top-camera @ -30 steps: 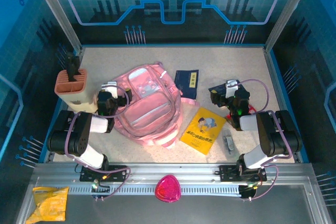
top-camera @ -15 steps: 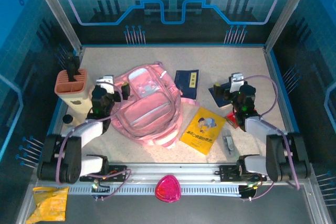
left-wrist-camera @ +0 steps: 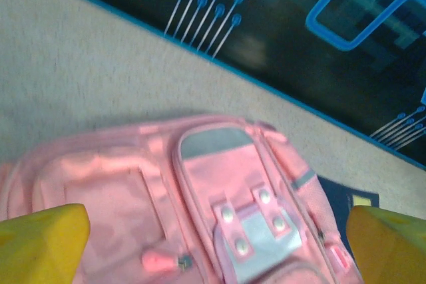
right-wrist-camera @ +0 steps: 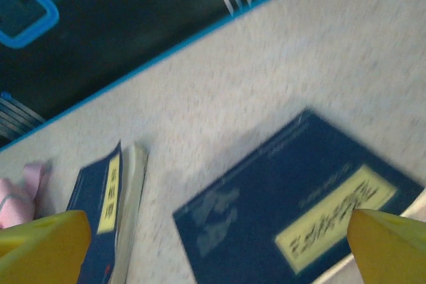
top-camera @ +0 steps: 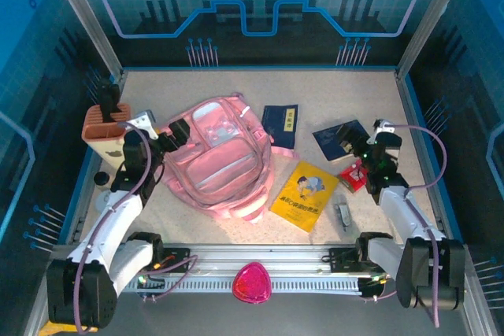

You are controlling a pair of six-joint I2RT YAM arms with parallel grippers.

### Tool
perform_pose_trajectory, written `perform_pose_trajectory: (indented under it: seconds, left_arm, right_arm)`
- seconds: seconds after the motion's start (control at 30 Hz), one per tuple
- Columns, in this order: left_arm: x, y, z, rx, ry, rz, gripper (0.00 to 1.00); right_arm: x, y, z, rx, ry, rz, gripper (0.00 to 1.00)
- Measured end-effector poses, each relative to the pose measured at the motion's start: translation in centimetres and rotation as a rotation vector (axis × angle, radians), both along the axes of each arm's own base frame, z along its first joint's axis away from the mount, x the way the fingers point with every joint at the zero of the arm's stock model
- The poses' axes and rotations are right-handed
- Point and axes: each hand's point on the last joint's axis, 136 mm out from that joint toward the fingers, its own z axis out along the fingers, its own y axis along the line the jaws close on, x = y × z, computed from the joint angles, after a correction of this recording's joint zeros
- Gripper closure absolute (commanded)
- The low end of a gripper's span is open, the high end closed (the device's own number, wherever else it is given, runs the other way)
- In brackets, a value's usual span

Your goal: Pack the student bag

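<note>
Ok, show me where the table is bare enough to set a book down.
Bare: the far strip of table between back wall and bag, widest at the far right. Crowded: right of the bag, where left navy book, right navy book, yellow book and red box sit close.

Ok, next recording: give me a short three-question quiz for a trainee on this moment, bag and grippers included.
1. True or false: the left gripper is shut on the student bag.
2. In the right wrist view, what lies between the fingertips of the right gripper? A) dark blue booklet B) pen holder C) magenta object
3. How many books lie on the table outside the bag?
Key: 1 false, its jaws stand open, facing the bag. 2 A. 3 three: yellow book, dark blue book, dark blue booklet.
</note>
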Motion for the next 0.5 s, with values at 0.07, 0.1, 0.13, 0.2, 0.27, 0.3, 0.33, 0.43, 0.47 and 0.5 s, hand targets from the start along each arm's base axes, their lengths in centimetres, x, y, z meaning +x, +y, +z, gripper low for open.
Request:
perform_pose_trajectory:
  seconds: [0.07,0.1,0.13,0.2,0.27,0.3,0.33,0.43,0.47,0.5]
  left_arm:
    - [-0.6,-0.6,-1.1,-0.058,0.071,-0.013,0.01]
    - [-1.0,-0.9,-1.5,-0.082,0.104,-0.019,0.01]
    - [-1.6,-1.2,-2.1,-0.106,0.14,-0.023,0.01]
    - [-3.1,-2.1,-3.1,-0.148,0.213,-0.032,0.01]
    - [-4.7,-3.0,-3.7,-0.175,0.277,-0.044,0.01]
    - [-5.6,-3.5,-4.0,-0.186,0.312,-0.051,0.01]
    - [-6.3,-3.8,-4.1,-0.194,0.335,-0.057,0.01]
    - [-8.6,-4.8,-4.7,-0.218,0.402,-0.071,0.01]
    - [-9.5,-5.0,-5.1,-0.227,0.432,-0.071,0.01]
    - [-10.2,-5.1,-5.6,-0.231,0.465,-0.07,0.01]
  right_arm:
    - [-0.4,1.3,-1.0,0.043,0.07,0.041,0.0]
    - [-0.5,2.0,-1.2,0.056,0.097,0.062,0.0]
    - [-0.6,3.2,-1.3,0.07,0.128,0.096,0.0]
    - [-1.0,5.7,-1.2,0.085,0.176,0.171,0.0]
    - [-1.4,8.2,-1.1,0.095,0.212,0.246,0.0]
    - [-1.8,9.5,-1.1,0.096,0.236,0.285,0.0]
    - [-2.2,10.9,-1.3,0.096,0.26,0.326,0.0]
    - [-3.7,15.0,-2.0,0.093,0.337,0.448,0.0]
    - [-4.3,16.5,-2.4,0.09,0.371,0.487,0.0]
    - [-4.8,17.7,-2.7,0.089,0.399,0.519,0.0]
